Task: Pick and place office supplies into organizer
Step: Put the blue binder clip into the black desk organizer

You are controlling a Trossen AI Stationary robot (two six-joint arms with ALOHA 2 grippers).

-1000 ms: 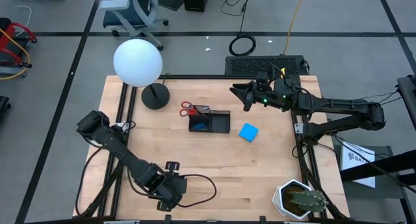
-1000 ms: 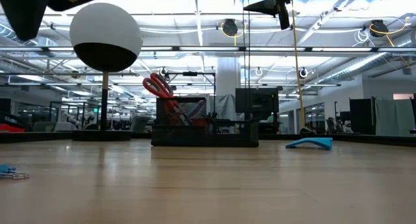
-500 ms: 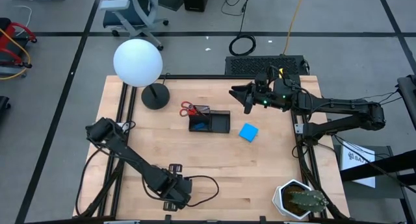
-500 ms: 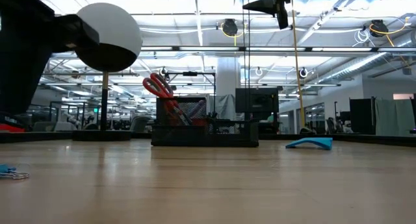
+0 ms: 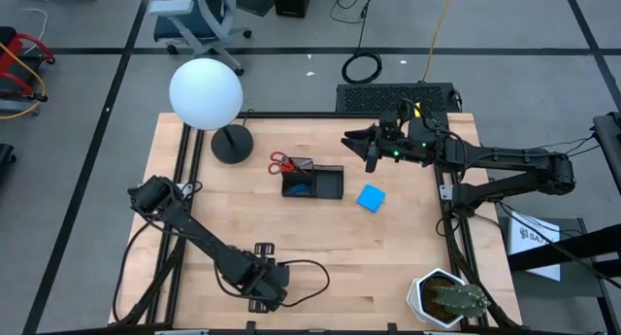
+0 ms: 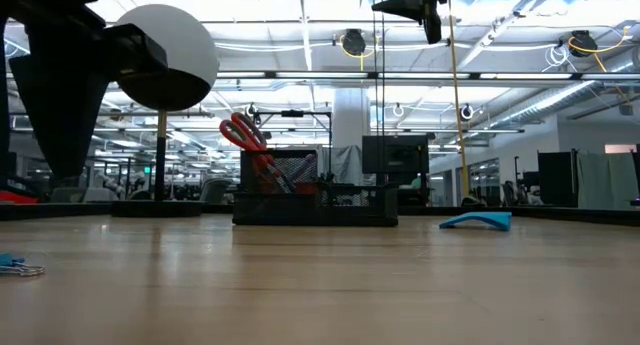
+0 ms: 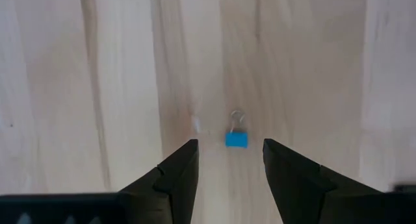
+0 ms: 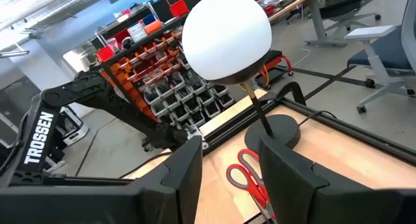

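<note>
Since the earlier frame, the left gripper (image 7: pixel 229 178) has been lowered toward the bench; it is held open and empty over a small blue clip (image 7: pixel 236 138). It is best lowered straight, jaws straddling the clip. The right gripper (image 5: pixel 366 147), parted, empty, waits raised beyond the organizer (image 5: pixel 313 183).

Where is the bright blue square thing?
In the high view, the blue square pad lies flat on the table's right half, just right of the black organizer, apart from it.
</note>
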